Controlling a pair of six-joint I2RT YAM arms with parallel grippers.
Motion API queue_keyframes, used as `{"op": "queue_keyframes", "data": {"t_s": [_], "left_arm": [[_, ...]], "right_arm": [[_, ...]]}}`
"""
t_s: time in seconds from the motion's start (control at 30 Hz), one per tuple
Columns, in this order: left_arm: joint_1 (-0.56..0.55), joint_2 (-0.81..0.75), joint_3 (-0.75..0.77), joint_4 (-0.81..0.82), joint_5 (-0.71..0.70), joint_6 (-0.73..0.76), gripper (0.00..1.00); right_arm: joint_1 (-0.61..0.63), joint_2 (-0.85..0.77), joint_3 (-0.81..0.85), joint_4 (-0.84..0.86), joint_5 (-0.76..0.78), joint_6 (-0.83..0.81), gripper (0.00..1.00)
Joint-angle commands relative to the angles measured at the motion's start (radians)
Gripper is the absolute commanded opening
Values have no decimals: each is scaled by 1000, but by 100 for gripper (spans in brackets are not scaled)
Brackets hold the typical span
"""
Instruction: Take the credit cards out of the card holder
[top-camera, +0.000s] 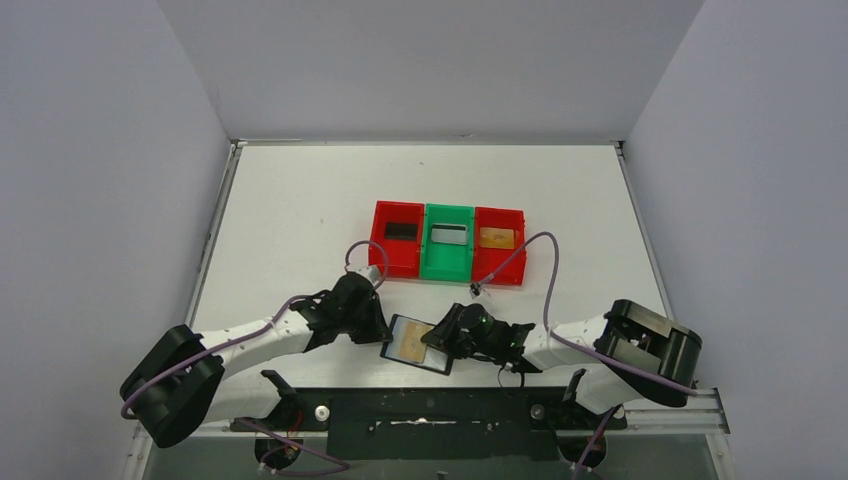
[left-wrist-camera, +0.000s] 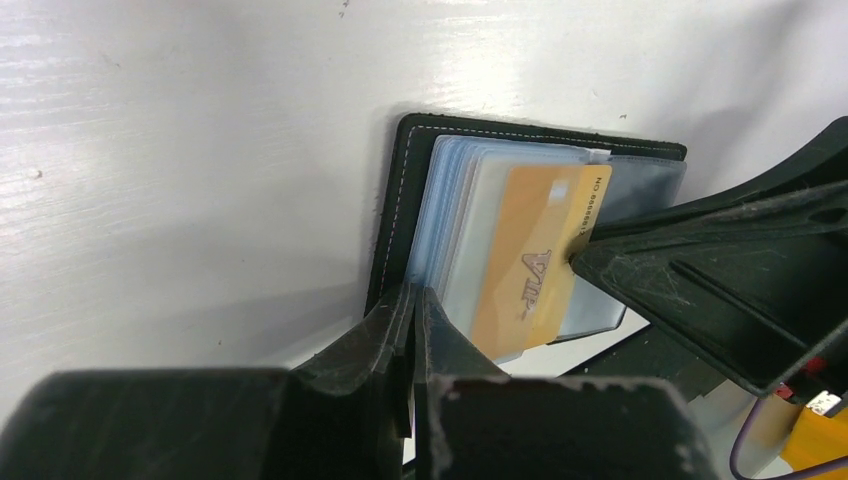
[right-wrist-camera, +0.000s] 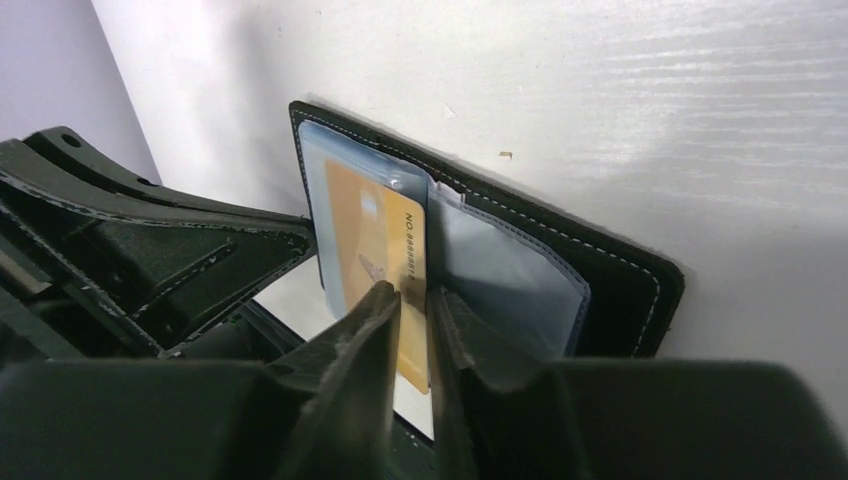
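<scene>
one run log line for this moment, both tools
left tool: shut on card holder edge | right tool: shut on gold card | gold card: partly out of card holder

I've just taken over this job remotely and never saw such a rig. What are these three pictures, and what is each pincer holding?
The wide picture looks down from above on two robot arms bolted at the near edge of the table: left arm and right arm. The other two come from a camera on each wrist, looking along its own fingers. On the table lies an open black card holder between the arms, with a row of red and green trays farther back. The left pincer clamps the holder's edge; the right pincer pinches a gold credit card sticking partway out of its clear sleeve.
</scene>
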Motion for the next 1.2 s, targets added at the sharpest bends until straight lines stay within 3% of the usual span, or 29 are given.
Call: {"op": "queue_keyframes", "data": {"t_s": [0.0,0.13,0.37,0.5,0.8,1.07,1.17], "left_arm": [[-7,-28,-2,15,4,-18,0],[-8,-56,9,-21,-21,-17,0],[-8,-149,42,-48,-59,-18,24],[-12,-155,70,-5,-19,13,30],[-67,8,159,113,103,85,31],[-80,183,157,36,-18,18,27],[-88,203,130,41,-18,0,24]], "right_arm": [[-1,25,46,2,9,-21,14],[-2,-4,40,-33,37,-18,0],[-17,-53,10,-61,37,-39,0],[-31,-53,14,-61,17,-60,0],[-51,-90,-16,-75,33,-44,0],[-65,-74,-21,-46,0,-50,1],[-65,-75,-27,-21,-3,-48,6]]}}
